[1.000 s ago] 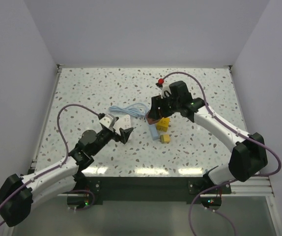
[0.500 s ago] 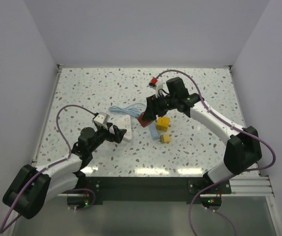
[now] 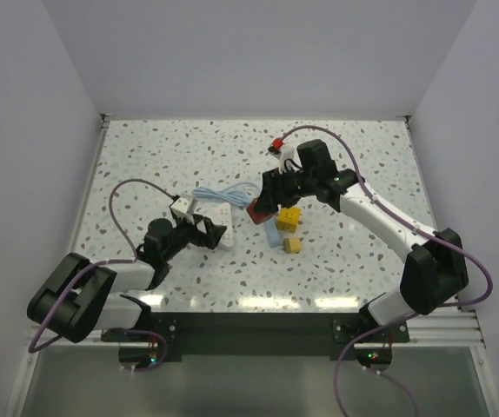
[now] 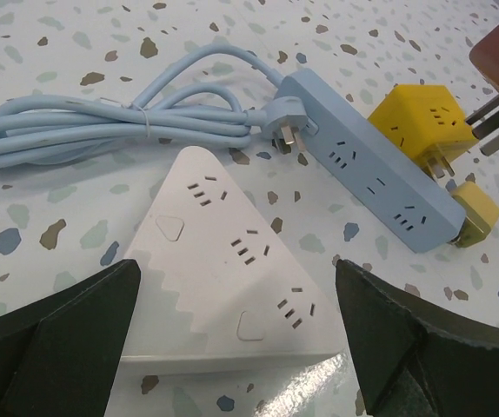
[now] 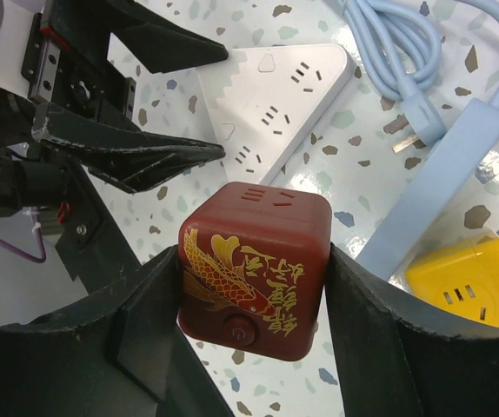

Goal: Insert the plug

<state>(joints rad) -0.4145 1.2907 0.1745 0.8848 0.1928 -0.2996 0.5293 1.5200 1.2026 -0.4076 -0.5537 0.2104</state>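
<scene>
Looking at the top view first: the right gripper [image 3: 262, 205] is clamped on the dark red cube plug [image 3: 256, 212] with the gold fish print, just at 10 o'clock from the yellow cube adapter [image 3: 289, 218]. The left gripper [image 3: 209, 233] sits spread apart around the white triangular plastic power strip [image 3: 226, 234], roughly 8 o'clock from the plug. I'd call it about halfway: the plug is in hand and near the strip, but it's not in any socket yet, so lining up the prongs and pushing it home is all left to do. The left wrist cam shows what the top one can't: the strip's socket holes are all free, the wide fingers [image 4: 54, 343] flank its base, and the plug's metal prongs poke in at the 2 o'clock corner, plainly in the air. You also get the pale blue plastic power strip [image 4: 371, 174] with its bundled cord at 12 o'clock and the yellow adapter touching it. The right wrist cam gives the grip itself: both fingers [image 5: 145, 334] are pressed on opposite faces of the cube, with the white strip at 12 o'clock beyond it, but the prongs are hidden there.
</scene>
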